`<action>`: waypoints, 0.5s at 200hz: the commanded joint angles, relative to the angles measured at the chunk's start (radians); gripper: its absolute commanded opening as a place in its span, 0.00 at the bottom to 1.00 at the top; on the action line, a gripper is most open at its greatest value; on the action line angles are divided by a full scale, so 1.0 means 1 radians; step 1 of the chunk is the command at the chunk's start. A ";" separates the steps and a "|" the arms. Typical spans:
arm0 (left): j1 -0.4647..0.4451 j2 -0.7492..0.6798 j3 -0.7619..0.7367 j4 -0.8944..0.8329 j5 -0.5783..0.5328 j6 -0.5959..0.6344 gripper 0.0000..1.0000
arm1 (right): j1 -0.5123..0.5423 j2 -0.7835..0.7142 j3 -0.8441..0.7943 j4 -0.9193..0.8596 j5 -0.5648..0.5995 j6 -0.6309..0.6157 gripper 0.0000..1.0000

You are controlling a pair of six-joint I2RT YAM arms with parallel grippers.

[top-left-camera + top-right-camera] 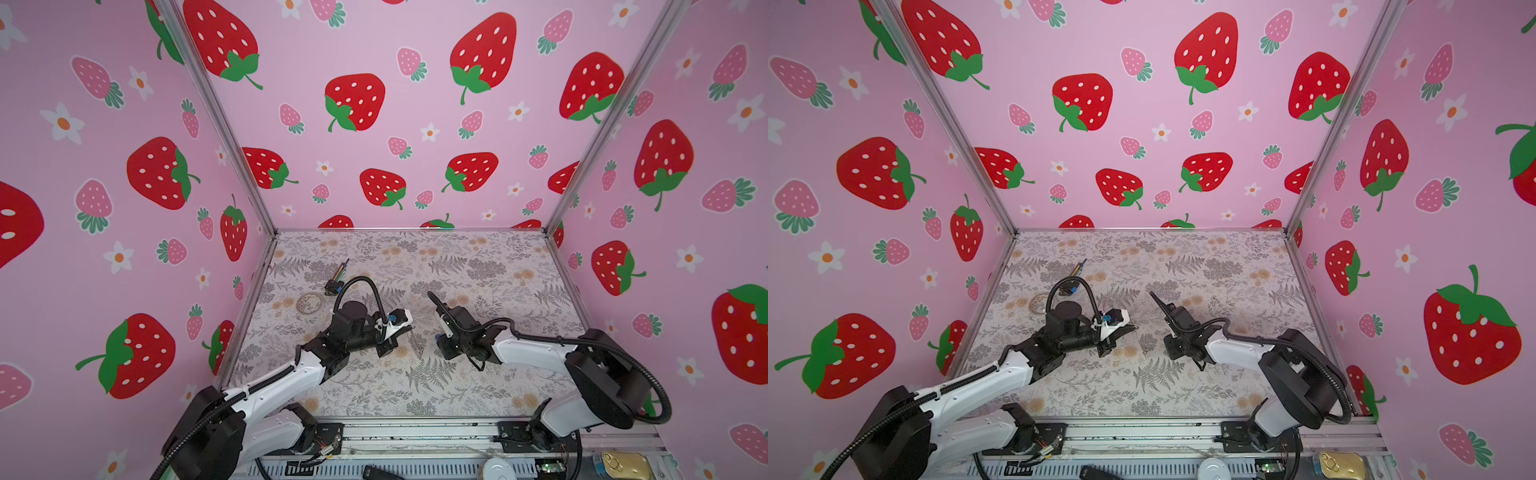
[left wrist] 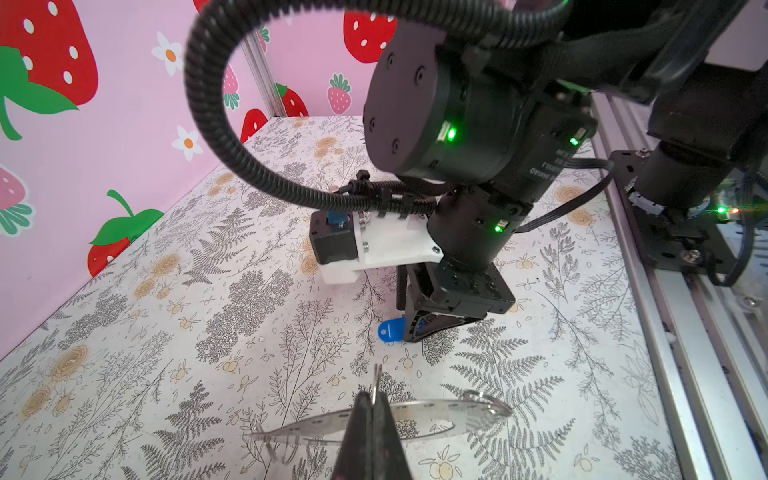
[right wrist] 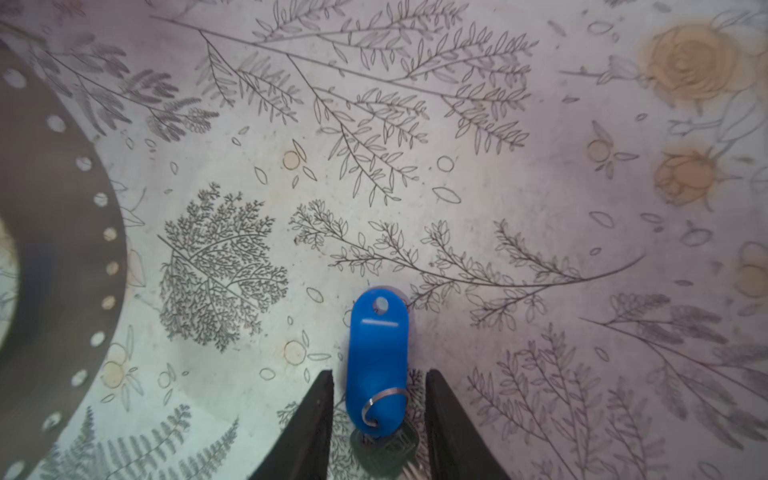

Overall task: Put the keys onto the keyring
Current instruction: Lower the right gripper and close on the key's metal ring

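Note:
My left gripper (image 2: 374, 405) is shut on the rim of the keyring (image 2: 436, 415), a thin grey metal ring with small holes, and holds it well above the table. Both top views show this ring (image 1: 417, 344) (image 1: 1144, 345) hanging edge-on below the left gripper (image 1: 411, 332) (image 1: 1133, 329). The keys (image 3: 378, 353), a blue oblong tag joined by a small split ring to a silver key, lie on the table. My right gripper (image 3: 379, 376) is open and straddles them, a gap showing on each side. The keyring's band (image 3: 62, 249) stands close beside it.
A black-and-blue plug with coloured wires (image 1: 334, 284) and a pale see-through hoop (image 1: 309, 302) lie at the back left of the floral table. Pink strawberry walls close in three sides. An aluminium rail (image 1: 415, 432) with the arm bases runs along the front edge.

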 commanded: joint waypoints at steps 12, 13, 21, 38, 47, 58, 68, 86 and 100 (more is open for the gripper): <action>-0.007 -0.010 0.040 0.021 0.004 0.022 0.00 | 0.025 0.014 0.022 0.000 -0.012 -0.023 0.34; -0.007 -0.010 0.040 0.021 0.004 0.022 0.00 | 0.026 0.015 0.023 0.000 -0.013 -0.026 0.34; -0.007 -0.011 0.041 0.019 0.002 0.023 0.00 | 0.032 0.013 0.022 0.000 -0.014 -0.042 0.33; -0.009 -0.012 0.042 0.017 0.000 0.024 0.00 | 0.043 0.010 0.015 -0.005 -0.015 -0.072 0.29; -0.009 -0.011 0.042 0.017 0.001 0.024 0.00 | 0.046 0.008 0.011 -0.012 -0.014 -0.086 0.27; -0.009 -0.011 0.042 0.017 0.000 0.024 0.00 | 0.051 0.001 0.005 -0.018 -0.022 -0.107 0.26; -0.010 -0.011 0.042 0.017 0.001 0.025 0.00 | 0.053 -0.011 -0.002 -0.021 -0.034 -0.124 0.24; -0.010 -0.013 0.042 0.016 0.000 0.026 0.00 | 0.054 -0.044 -0.018 -0.026 -0.047 -0.147 0.25; -0.012 -0.012 0.042 0.016 -0.002 0.027 0.00 | 0.054 -0.079 -0.029 -0.038 -0.018 -0.144 0.29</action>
